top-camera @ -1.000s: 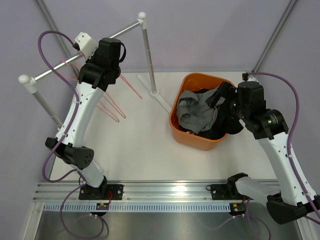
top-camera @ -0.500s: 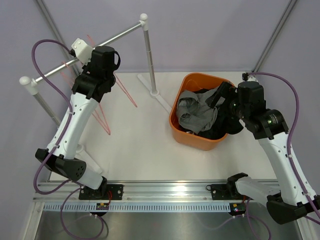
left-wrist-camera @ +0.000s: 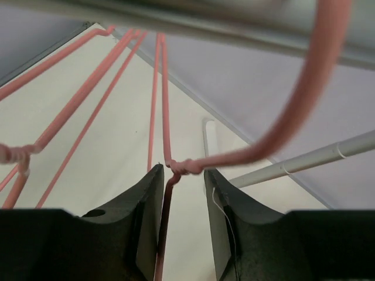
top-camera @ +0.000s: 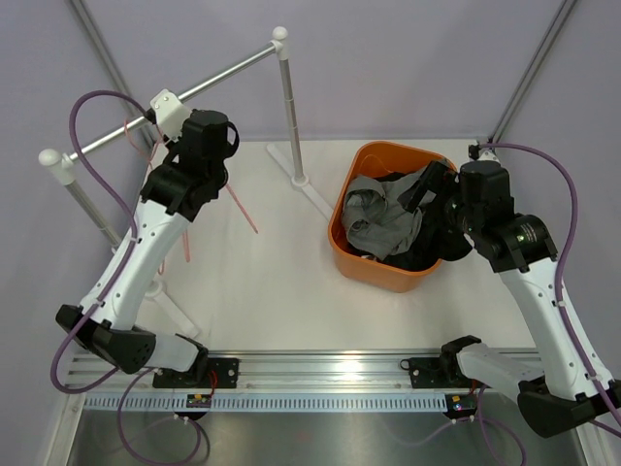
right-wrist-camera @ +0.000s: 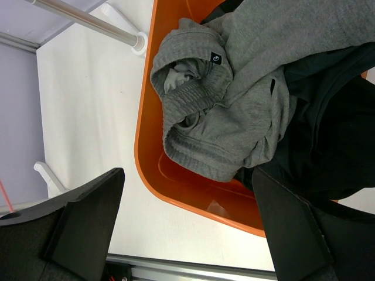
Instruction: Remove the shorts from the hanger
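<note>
Grey shorts (top-camera: 376, 219) lie in the orange basket (top-camera: 383, 274), beside black shorts (top-camera: 432, 248); I cannot tell the navy pair apart from the dark cloth. In the right wrist view the grey shorts (right-wrist-camera: 234, 111) lie over dark cloth (right-wrist-camera: 328, 146). My right gripper (right-wrist-camera: 187, 175) is open and empty just above the basket. My left gripper (left-wrist-camera: 181, 171) is up at the rail (left-wrist-camera: 176, 17). Its jaws stand slightly apart around the twisted neck of a bare pink hanger (left-wrist-camera: 176, 167). That hanger's hook (left-wrist-camera: 313, 99) is over the rail.
More bare pink wire hangers (left-wrist-camera: 76, 99) hang on the rail (top-camera: 218, 70), which is held by two white posts (top-camera: 289, 116). A hanger's wire (top-camera: 243, 212) shows below the left wrist (top-camera: 206, 144). The rack's white feet (top-camera: 315, 199) rest on the table beside the basket.
The left arm has drawn back a little from the rail, and the pink hangers have swung with it. The right arm, basket and shorts have not moved.
</note>
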`<state>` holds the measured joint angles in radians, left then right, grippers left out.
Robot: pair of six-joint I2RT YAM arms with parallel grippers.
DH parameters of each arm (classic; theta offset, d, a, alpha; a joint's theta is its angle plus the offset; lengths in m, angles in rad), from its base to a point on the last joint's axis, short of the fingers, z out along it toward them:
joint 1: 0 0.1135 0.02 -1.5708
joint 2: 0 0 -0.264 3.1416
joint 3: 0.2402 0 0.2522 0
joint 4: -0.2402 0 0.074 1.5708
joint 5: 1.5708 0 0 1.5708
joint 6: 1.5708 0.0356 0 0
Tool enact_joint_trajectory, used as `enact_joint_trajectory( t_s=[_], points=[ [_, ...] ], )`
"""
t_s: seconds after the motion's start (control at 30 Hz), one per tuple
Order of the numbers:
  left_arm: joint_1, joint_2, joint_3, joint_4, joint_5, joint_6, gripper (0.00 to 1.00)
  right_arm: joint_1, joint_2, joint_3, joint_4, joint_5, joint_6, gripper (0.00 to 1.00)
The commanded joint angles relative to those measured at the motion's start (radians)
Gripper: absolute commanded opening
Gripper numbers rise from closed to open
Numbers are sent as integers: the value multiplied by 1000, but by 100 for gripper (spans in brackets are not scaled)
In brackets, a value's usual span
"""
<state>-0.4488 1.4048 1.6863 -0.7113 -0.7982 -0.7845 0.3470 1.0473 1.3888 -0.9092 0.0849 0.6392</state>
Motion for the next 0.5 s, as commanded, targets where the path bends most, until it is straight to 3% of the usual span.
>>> enact_joint_trajectory(
  t_s=[0.0, 0.13, 0.47],
  points=[
    [-40, -78, -20, 113, -51, 62, 40, 7, -23, -7, 33, -14, -9, 99],
    [-105, -113, -10, 105, -148, 123, 50, 7, -27, -10, 36, -16, -12, 99],
    [-229, -171, -16, 55, -243, 203, 56, 7, -38, -8, 39, -19, -15, 99]
  ],
)
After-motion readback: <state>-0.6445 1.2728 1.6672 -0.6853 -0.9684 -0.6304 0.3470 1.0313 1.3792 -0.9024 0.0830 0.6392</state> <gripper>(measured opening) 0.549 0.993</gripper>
